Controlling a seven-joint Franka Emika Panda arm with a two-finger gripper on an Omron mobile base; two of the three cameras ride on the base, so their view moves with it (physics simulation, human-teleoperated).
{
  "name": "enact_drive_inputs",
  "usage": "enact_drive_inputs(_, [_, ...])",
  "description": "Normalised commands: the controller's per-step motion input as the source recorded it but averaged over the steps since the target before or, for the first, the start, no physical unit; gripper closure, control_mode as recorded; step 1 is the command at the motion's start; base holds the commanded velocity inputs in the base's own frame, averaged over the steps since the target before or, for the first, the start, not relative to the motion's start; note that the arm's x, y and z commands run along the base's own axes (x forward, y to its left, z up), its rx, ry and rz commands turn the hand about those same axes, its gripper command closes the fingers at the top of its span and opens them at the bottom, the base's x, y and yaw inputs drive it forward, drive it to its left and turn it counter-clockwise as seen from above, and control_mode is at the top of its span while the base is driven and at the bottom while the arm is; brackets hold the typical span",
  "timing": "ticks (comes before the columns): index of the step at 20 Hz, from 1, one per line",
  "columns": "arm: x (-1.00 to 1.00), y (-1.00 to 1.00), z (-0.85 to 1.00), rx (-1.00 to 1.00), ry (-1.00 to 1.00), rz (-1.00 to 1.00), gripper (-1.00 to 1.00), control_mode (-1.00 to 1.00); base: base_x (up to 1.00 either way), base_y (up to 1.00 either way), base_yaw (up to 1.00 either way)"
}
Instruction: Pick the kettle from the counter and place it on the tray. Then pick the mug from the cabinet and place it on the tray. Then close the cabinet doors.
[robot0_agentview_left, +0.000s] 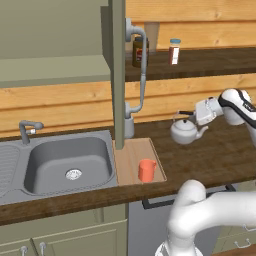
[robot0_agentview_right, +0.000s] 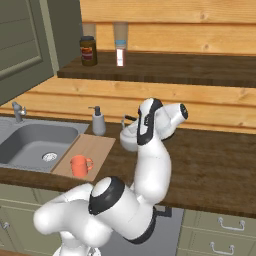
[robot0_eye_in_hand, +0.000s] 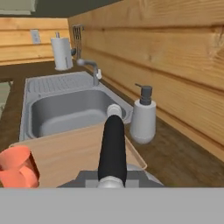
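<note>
Kettle (robot0_agentview_left: 186, 132) first: it sits on the dark counter (robot0_agentview_left: 220, 155), to the right of the tray (robot0_agentview_left: 131, 160) and apart from it, spout pointing right in the left base view, its dark arched handle (robot0_eye_in_hand: 112, 148) running up the middle of the hand view. The gripper (robot0_agentview_left: 186, 114) comes in from the right at handle height and is clamped narrow on that handle; whether the kettle's base has left the worktop cannot be told. In the right base view the kettle (robot0_agentview_right: 129, 137) is mostly hidden behind the white forearm. On the tan tray stands the orange-red mug (robot0_agentview_left: 146, 170), upright, near the tray's front edge, handle toward the right. Just behind the tray, against the wooden wall, stands a grey soap dispenser (robot0_agentview_right: 98, 121). Left of the tray lies the grey sink (robot0_agentview_left: 70, 160) with its tap (robot0_agentview_left: 27, 130) at the back and a ribbed drainboard (robot0_eye_in_hand: 57, 83) beyond the basin. A sage-green cabinet door (robot0_agentview_left: 118, 70) stands open, edge-on above the tray's back corner. On the upper wooden shelf sit a dark jar (robot0_agentview_right: 88, 50) and a small bottle (robot0_agentview_left: 174, 51).
</note>
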Motion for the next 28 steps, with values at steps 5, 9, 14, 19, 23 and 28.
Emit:
enact_drive_inputs(5, [-0.32,0.48,0.16,0.0,0.0,0.0,1.0,-1.0,0.0,0.0,0.0])
enact_drive_inputs(9, [-0.19,0.58,0.03,0.0,0.0,0.01,1.0,-1.0,0.0,0.0,0.0])
enact_drive_inputs(14, [-0.08,0.6,0.0,0.0,0.0,0.0,1.0,-1.0,0.0,0.0,0.0])
enact_drive_inputs(19, [0.05,0.4,0.0,0.0,0.0,0.0,1.0,-1.0,0.0,0.0,0.0])
enact_drive_inputs(23, [0.21,0.2,0.0,0.0,0.0,0.0,1.0,-1.0,0.0,0.0,0.0])
enact_drive_inputs(28, [0.13,0.19,-0.02,0.0,0.0,0.0,1.0,-1.0,0.0,0.0,0.0])
